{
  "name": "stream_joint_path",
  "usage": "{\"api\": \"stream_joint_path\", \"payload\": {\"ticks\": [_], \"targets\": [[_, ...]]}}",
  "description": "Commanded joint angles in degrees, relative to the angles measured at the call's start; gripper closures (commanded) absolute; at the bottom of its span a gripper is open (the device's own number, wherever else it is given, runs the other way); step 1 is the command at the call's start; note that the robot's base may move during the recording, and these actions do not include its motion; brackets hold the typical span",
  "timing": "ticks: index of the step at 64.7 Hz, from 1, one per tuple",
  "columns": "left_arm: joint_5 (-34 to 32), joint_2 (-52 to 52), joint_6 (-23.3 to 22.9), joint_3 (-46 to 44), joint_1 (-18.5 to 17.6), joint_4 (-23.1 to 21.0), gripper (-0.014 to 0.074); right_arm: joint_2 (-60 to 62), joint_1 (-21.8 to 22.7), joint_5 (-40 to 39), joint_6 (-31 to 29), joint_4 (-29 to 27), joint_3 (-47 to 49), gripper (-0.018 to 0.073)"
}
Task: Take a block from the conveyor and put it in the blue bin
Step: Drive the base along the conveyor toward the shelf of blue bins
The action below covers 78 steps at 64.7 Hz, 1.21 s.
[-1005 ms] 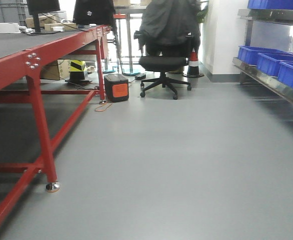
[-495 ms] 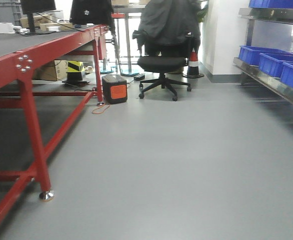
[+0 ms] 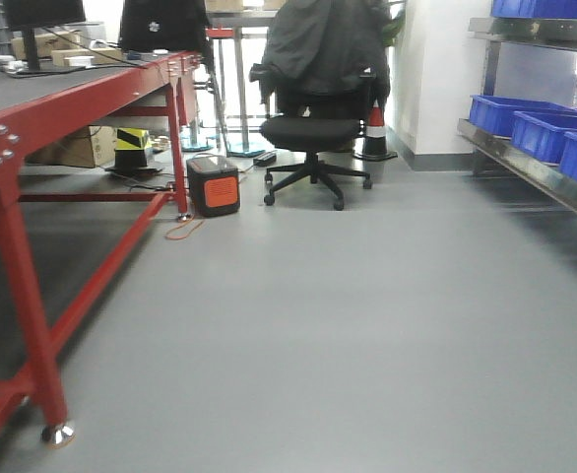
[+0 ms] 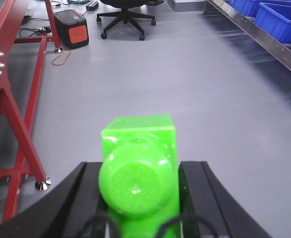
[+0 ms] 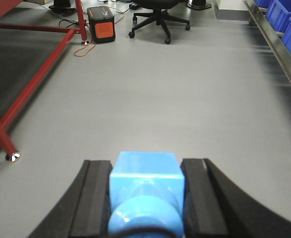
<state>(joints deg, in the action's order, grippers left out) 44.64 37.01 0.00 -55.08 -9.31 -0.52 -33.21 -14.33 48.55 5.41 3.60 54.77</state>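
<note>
- The conveyor [image 3: 92,94] is sitting at about nine o'clock in the front view. It is sliding further toward the left edge than a second ago, with its near leg now almost out of frame.
- The black-and-orange box [image 3: 215,185] and the office chair [image 3: 313,133] at about eleven to twelve o'clock are drifting left too. This suggests the base is rolling forward and swinging away from the belt.
- The left gripper [image 4: 138,198] is carrying a green block [image 4: 138,148], with the jaws pressing narrowly on its two sides. The block is hanging above bare floor [image 4: 195,84], well apart from the conveyor frame at ten o'clock in that view.
- The right gripper [image 5: 145,198] is likewise carrying a blue block [image 5: 145,173], with the jaws clamping it from both sides.
- The blue bins [image 3: 525,118] are resting on the metal shelf [image 3: 525,163] at about two o'clock, and are still well apart from both hands.
- Judging from this, the grab is done and the robot is travelling. The next move is probably continuing forward up the aisle before lowering either block into a bin.
</note>
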Motion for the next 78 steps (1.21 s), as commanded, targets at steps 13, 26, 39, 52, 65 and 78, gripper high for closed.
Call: {"api": "stream_joint_path", "payload": {"ticks": [13, 26, 39, 52, 65, 78], "targets": [[-1.04, -0.38, 0.00, -0.46, -0.39, -0.28, 0.0707, 0.22, -0.13, -1.05, -0.41, 0.68, 0.38, 0.0713], [-1.04, -0.38, 0.00, -0.46, -0.39, -0.28, 0.0707, 0.22, -0.13, -1.05, -0.41, 0.68, 0.38, 0.0713], [-1.14, -0.38, 0.00, -0.46, -0.39, -0.28, 0.0707, 0.22, -0.13, -1.05, -0.41, 0.68, 0.38, 0.0713], [-1.14, -0.38, 0.00, -0.46, -0.39, -0.28, 0.0707, 0.22, -0.13, -1.05, -0.41, 0.68, 0.38, 0.0713], [-1.14, -0.38, 0.00, -0.46, -0.39, -0.28, 0.0707, 0.22, -0.13, -1.05, -0.41, 0.68, 0.38, 0.0713], [-1.14, -0.38, 0.00, -0.46, -0.39, -0.28, 0.0707, 0.22, -0.13, -1.05, -0.41, 0.68, 0.38, 0.0713]]}}
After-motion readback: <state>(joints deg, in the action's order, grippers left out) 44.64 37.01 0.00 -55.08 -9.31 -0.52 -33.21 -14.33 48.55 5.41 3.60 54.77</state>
